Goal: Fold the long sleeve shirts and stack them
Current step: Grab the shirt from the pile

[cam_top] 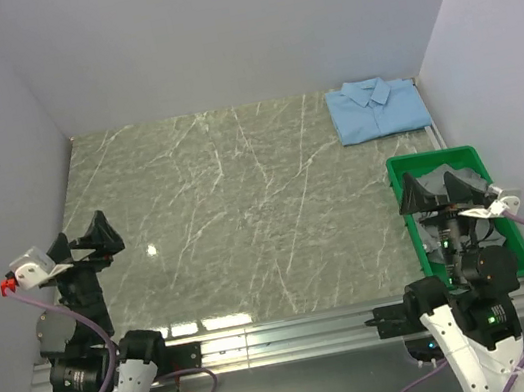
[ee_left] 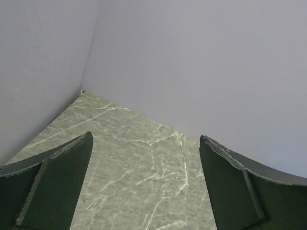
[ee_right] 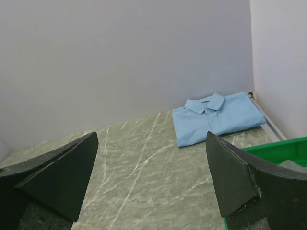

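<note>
On the table [cam_top: 224, 213], the light blue shirt [cam_top: 377, 108] lies folded in the far right corner, and the grey shirt [ee_right: 293, 165] sits in the green tray [cam_top: 438, 155]. The left gripper [cam_top: 82, 240] and right gripper [cam_top: 439, 193] hang wide open and empty. The grey shirt likely needs lifting out next for folding.

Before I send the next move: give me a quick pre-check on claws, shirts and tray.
1. Left claw open with nothing in it: ok.
2. Right claw open with nothing in it: ok.
3. Blue shirt folded flat in the far right corner of the table: ok.
4. Grey shirt out of the green tray and on the blue one: not ok, it lies in the tray.
5. How the grey shirt lies, for picking a grip spot: cannot tell, the right claw hides most of it from above.
6. Middle of the table free for folding: ok.
</note>
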Robot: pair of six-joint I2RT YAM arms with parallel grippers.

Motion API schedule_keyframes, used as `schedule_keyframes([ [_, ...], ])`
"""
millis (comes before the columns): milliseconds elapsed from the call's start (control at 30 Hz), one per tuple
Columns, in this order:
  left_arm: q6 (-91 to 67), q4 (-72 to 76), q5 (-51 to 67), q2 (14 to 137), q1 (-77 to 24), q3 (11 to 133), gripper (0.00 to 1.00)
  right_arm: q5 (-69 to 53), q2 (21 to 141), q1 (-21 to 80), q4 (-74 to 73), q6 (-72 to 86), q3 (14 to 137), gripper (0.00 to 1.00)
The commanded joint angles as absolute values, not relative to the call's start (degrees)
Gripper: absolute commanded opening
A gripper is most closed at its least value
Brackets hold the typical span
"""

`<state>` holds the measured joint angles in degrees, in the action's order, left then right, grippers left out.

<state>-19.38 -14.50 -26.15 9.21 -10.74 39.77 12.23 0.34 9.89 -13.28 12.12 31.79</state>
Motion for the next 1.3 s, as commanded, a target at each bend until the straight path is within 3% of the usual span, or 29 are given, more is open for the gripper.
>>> schedule_keyframes([
  [0,-17.1,-13.6,-23.7,8.5,-10.9,39.5,0.99,14.3,-5.8,10.3,-13.9,13.2,33.5,1.00],
  [367,-18.3,-14.1,-20.2,9.3,-10.9,37.1,0.99,15.3,3.9,10.3,-17.9,17.1,37.0,1.00],
  [833,-25.3,-15.9,-13.3,19.9,-11.3,38.0,0.99,20.7,39.1,9.7,-37.0,27.4,54.4,1.00],
  [1033,-26.6,-17.3,-16.1,25.7,-12.6,38.6,0.99,17.0,47.5,-1.7,-38.8,32.6,53.4,1.00],
  [1267,-24.1,-16.3,-17.5,24.3,-17.1,37.2,0.99,23.9,58.0,-9.9,-41.4,39.1,53.1,1.00],
])
